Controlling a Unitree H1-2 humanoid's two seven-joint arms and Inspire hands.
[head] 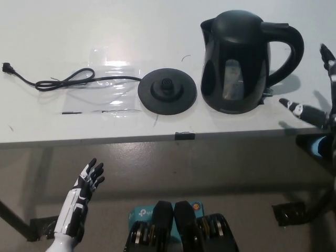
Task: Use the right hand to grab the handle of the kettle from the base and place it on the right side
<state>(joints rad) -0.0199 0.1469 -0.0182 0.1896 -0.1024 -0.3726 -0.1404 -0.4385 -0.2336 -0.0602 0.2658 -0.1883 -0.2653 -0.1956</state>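
Kettle (pixel 236 60) off its base (pixel 167 90) now, seen standing upright on the white table (pixel 63 31) just to the right of it, the two close but apart. A glossy black plastic body is shown, rounded and domed at the lid, with a pointed spout at upper left and a thick looped handle (pixel 290 50) arching out to the right. A pale sheen is caught on the body's front panel. The base is a flat, round black disc with a raised connector at its centre, matte in finish. From its left edge a thin black cord (pixel 68 80) is trailed in a loose loop towards the table's left end, across a sheet of clear, crinkled plastic film (pixel 107 79). The right hand (pixel 320 94) is seen at the picture's right edge, near the handle yet clear of it, black fingers spread wide and nothing held; part of it is cut off by the frame, so its palm can hardly be judged. The left hand (pixel 86 186), white with dark fingers, is held low below the table's front edge, fingers loosely apart and empty.
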